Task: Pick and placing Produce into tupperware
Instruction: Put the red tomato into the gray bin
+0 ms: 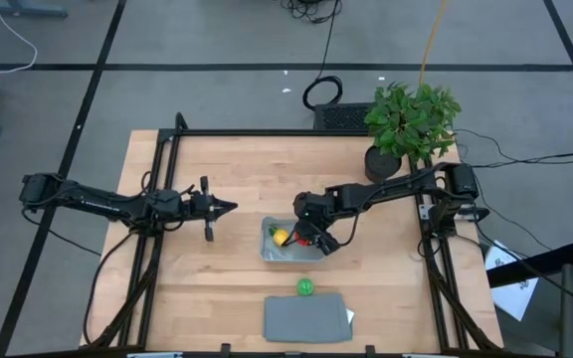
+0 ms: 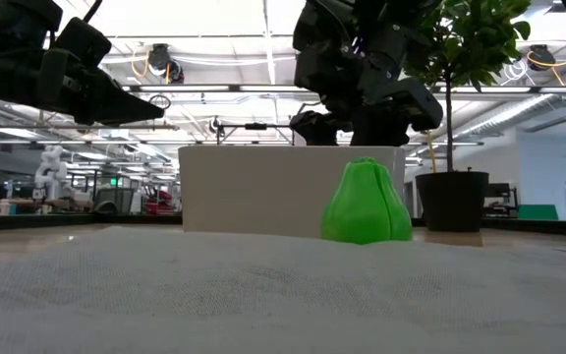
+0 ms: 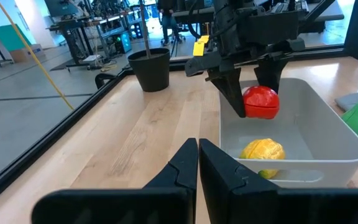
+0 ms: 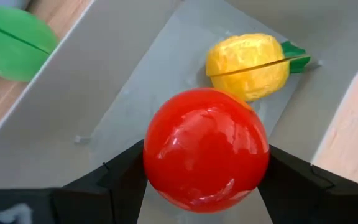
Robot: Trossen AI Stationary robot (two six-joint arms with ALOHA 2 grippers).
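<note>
The tupperware [image 1: 288,253] is a clear greyish box in the middle of the table. The yellow produce [image 1: 281,237] lies on its floor [image 4: 166,68]. The green produce [image 1: 305,287] rests on the wood outside the box, between it and the grey cloth. My right gripper [image 1: 313,240] hovers over the box's right part, shut on the red round produce [image 3: 261,102]. My left gripper [image 1: 225,207] waits left of the box, shut and holding nothing [image 3: 197,163]. My right gripper pinches the red round produce [image 4: 205,149] between its two fingers [image 4: 120,180], one on each side of its widest part. The fingers come from above, pointing down. The produce is lifted clear, at about rim height inside the tupperware [image 3: 303,155], beside the yellow produce [image 3: 263,151].
A flat grey cloth [image 1: 306,318] lies near the table's near edge, just in front of the green produce. A potted plant [image 1: 411,119] stands at the far right corner. Bare wood lies between my left gripper and the box.
</note>
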